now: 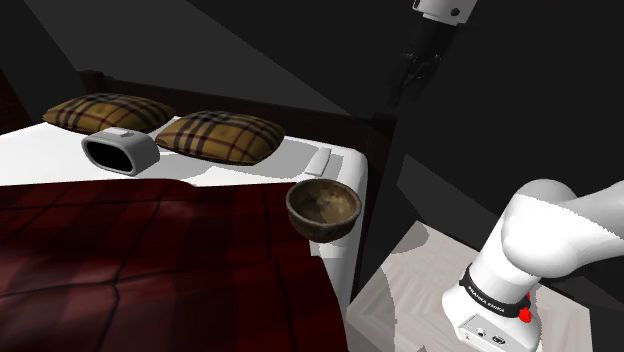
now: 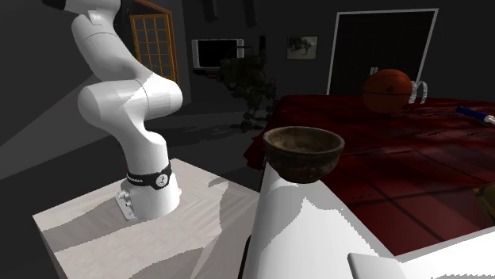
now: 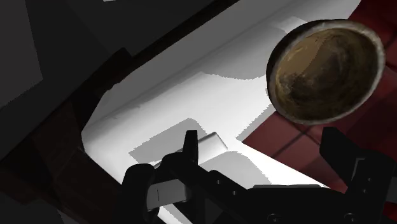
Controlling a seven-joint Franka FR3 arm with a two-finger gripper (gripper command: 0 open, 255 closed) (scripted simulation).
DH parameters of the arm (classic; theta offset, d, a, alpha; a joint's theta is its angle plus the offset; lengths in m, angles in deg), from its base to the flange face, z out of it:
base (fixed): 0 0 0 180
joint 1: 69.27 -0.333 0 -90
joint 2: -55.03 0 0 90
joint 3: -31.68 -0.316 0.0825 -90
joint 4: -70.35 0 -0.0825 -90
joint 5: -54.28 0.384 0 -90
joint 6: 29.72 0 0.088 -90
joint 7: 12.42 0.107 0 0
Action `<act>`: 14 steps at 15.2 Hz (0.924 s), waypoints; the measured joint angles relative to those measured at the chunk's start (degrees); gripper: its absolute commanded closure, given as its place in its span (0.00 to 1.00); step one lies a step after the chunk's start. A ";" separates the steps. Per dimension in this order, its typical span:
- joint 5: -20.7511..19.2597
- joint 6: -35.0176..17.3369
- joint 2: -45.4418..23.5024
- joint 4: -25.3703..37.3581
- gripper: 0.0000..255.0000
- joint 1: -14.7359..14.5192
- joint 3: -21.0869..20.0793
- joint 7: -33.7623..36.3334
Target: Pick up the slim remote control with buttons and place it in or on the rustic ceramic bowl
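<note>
The gripper hung high over the side of the bed with its jaws wide apart and nothing between them but white sheet. The remote, drawn plain white, lay flat on that sheet near the bed's edge, between the nearer plaid pillow and the bowl, touching neither.

From the wrist view the remote sat off-centre, close against one finger and not in the gap, so I judged the hand would have to shift sideways toward it before coming down. In the shoulder view its long axis seemed to run roughly along the bed's edge, toward the headboard. Whether the jaws already stood square across its narrow width I could not tell, and a small turn of the wrist might have been needed.

The brown bowl stood upright and empty where the dark red blanket met the sheet, just beside the remote, on the side away from the headboard. The carry after a grasp looked short. Nothing was held yet, and the pick had not begun.
</note>
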 measured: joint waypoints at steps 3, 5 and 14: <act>0.21 -1.89 -2.18 -0.06 0.00 0.72 -0.62 1.87; 0.62 -4.31 -5.44 0.25 0.00 1.68 -1.85 5.06; 0.52 -16.00 -23.02 3.47 0.00 6.69 -5.86 19.86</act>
